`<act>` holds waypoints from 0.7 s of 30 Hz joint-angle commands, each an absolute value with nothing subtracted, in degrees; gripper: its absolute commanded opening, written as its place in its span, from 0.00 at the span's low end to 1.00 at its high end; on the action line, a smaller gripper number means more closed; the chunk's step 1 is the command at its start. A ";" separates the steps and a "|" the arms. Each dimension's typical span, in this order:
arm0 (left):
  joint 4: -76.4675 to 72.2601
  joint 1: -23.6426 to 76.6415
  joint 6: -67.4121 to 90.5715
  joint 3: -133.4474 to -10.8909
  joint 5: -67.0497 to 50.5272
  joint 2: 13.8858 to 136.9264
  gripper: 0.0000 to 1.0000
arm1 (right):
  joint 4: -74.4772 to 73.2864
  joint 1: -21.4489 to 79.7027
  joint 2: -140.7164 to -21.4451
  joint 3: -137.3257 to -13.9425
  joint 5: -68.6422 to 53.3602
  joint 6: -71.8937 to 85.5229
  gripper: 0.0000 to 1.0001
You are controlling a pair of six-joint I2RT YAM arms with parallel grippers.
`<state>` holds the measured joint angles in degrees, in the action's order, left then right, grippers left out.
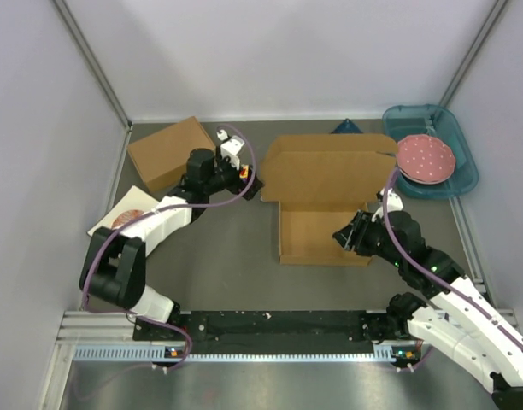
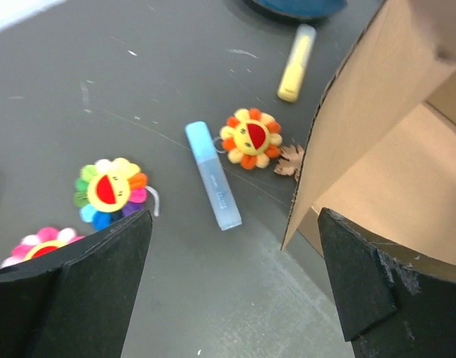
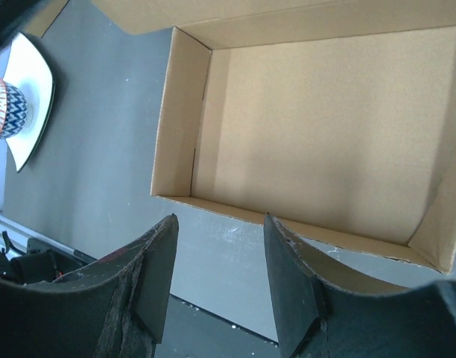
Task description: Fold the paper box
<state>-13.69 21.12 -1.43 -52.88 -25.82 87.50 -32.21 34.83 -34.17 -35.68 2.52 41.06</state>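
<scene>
Top external: paper box (image 1: 326, 201) lies between the arms. Left pincer (image 1: 248, 177) gapes empty beside it; right pincer (image 1: 342, 233) half-open, empty.

The paper box (image 1: 323, 201), of plain brown cardboard, is seen as a shallow open tray with walls raised; its lid is seemingly standing up behind.

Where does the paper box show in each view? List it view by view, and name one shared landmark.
Top external: paper box at centre, lid panel on its far side.
Left wrist: its wall stands at right.
Right wrist: its open tray fills the upper middle.
Shared landmark: the dark grey table under it.
</scene>
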 commanded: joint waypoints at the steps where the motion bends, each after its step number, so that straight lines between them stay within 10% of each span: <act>1: -11.88 20.83 2.45 -52.91 -15.05 77.63 0.99 | -27.78 35.33 -35.07 -39.02 3.69 38.59 0.50; 14: -0.26 20.57 26.62 -50.26 17.02 80.14 0.99 | -23.12 35.42 -36.57 -33.75 3.95 35.60 0.50; 21: -0.95 13.81 39.45 -55.03 11.01 90.78 0.99 | -23.38 35.42 -34.72 -31.82 3.25 36.03 0.50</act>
<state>1.45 18.35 29.17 -52.42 13.30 89.12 -25.76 34.85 -35.83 -31.83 3.36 36.49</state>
